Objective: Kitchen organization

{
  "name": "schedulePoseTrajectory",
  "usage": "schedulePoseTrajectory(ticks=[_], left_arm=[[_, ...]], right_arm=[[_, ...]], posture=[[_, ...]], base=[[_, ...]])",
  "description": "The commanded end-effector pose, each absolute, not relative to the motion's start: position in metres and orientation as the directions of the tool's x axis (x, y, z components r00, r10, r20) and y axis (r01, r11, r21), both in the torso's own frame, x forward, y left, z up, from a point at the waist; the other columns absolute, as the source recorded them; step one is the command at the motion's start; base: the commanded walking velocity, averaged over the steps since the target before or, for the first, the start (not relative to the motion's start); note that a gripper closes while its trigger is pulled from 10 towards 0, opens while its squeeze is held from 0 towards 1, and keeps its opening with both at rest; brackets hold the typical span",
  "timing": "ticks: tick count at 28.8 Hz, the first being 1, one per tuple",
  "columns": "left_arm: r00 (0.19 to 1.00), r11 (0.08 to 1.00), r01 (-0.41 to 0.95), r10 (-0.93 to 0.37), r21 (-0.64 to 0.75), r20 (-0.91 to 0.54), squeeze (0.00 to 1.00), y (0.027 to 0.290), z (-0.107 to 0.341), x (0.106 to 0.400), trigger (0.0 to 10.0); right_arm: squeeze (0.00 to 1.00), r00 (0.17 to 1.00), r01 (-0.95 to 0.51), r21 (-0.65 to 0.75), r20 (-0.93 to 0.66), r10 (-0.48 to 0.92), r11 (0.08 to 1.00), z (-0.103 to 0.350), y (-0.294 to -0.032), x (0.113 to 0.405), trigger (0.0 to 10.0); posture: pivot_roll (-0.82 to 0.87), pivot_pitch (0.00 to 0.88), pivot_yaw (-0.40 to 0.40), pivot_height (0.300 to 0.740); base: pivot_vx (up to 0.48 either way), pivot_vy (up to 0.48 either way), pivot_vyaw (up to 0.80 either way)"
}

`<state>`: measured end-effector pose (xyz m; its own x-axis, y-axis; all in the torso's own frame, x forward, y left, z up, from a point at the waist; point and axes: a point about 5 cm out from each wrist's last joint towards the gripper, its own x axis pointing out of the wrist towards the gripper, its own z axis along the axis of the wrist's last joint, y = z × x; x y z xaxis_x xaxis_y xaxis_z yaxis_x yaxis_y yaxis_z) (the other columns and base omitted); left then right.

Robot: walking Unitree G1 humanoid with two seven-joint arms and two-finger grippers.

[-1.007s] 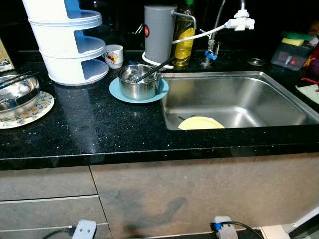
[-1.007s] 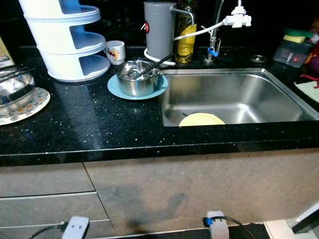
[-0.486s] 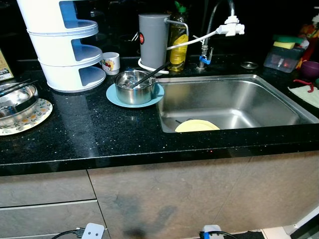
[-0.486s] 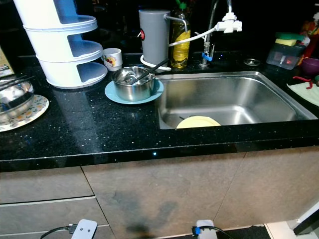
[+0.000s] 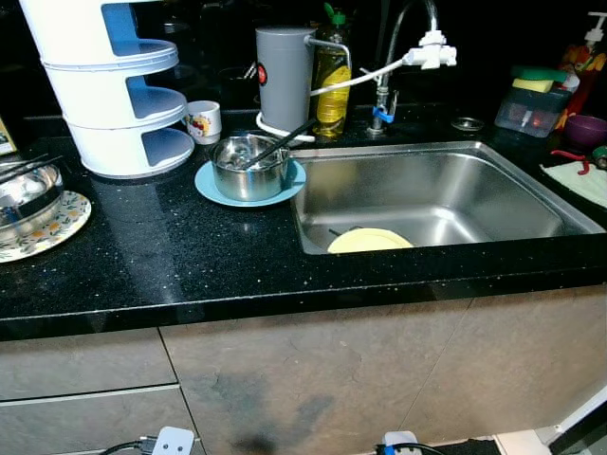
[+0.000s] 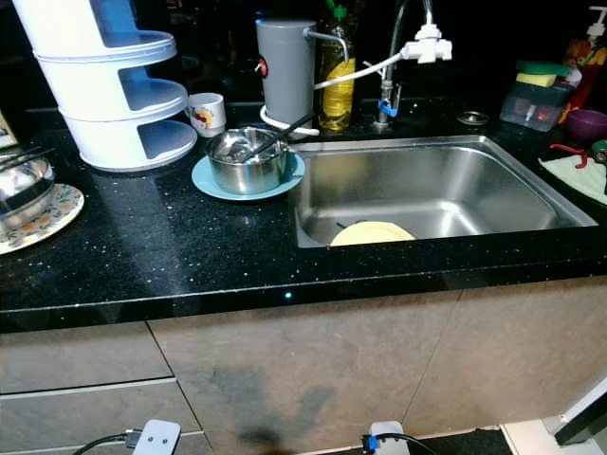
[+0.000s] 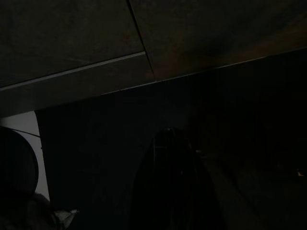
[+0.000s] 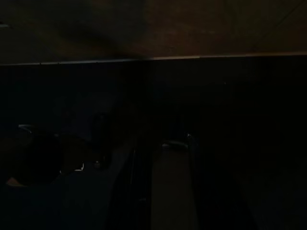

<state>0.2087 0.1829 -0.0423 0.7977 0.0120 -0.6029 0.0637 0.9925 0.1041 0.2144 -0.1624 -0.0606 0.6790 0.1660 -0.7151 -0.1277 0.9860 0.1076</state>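
On the black counter (image 5: 171, 256), just left of the sink (image 5: 446, 190), a steel pot (image 5: 249, 167) holding a black utensil stands on a light blue plate (image 5: 213, 189). A yellow plate (image 5: 369, 241) lies in the sink at its near wall. At the far left a steel bowl (image 5: 21, 194) rests on a flowered plate (image 5: 52, 226). A small printed mug (image 5: 204, 121) stands behind the pot. Both arms hang idle in the shade: my left gripper (image 7: 170, 187) and right gripper (image 8: 163, 187) are only dark shapes before cabinet fronts.
A white three-tier rack (image 5: 114, 95) stands at the back left. A grey jug (image 5: 283, 71), an oil bottle (image 5: 332, 81) and the tap (image 5: 403, 52) line the back. At the right are a sponge box (image 5: 533, 100), a purple bowl (image 5: 586, 128) and a cloth (image 5: 580, 180).
The whole picture has shifted, so the camera has moved; a little more of the counter's right end shows. Nothing on the counter or in the sink has moved.
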Motion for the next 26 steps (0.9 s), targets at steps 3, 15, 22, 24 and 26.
schedulePoseTrajectory(ticks=[3,15,22,24,26], left_arm=[[0.798,0.991,0.068,0.016,0.116,-0.602,0.0,0.183,-0.045,0.206,10.0],[0.811,0.984,0.108,-0.006,0.14,-0.584,0.0,0.184,-0.042,0.196,10.0],[0.818,0.985,0.118,-0.025,0.125,-0.575,0.0,0.182,-0.041,0.203,10.0],[0.828,0.987,0.107,-0.021,0.121,-0.56,0.0,0.181,-0.038,0.208,10.0],[0.835,0.988,0.1,-0.017,0.121,-0.55,0.0,0.181,-0.036,0.212,10.0]], right_arm=[[0.0,0.666,-0.132,0.108,-0.727,0.169,0.985,-0.064,-0.162,0.21,10.0],[0.0,0.644,-0.143,0.12,-0.743,0.184,0.982,-0.072,-0.16,0.193,10.0],[0.0,0.667,-0.112,0.13,-0.725,0.171,0.985,-0.071,-0.161,0.194,10.0],[0.0,0.679,-0.1,0.134,-0.715,0.166,0.986,-0.069,-0.162,0.198,10.0],[0.0,0.69,-0.098,0.129,-0.705,0.161,0.987,-0.067,-0.163,0.201,10.0]], posture=[[0.03,0.224,-0.022,0.74],[0.06,0.348,0.002,0.74],[0.03,0.33,0.011,0.74],[0.03,0.318,0.01,0.74],[0.02,0.312,0.008,0.74]], base=[[0.0,0.0,0.0],[0.0,0.0,0.0],[0.0,0.0,0.0],[0.0,0.0,0.0],[0.0,0.0,0.0]])
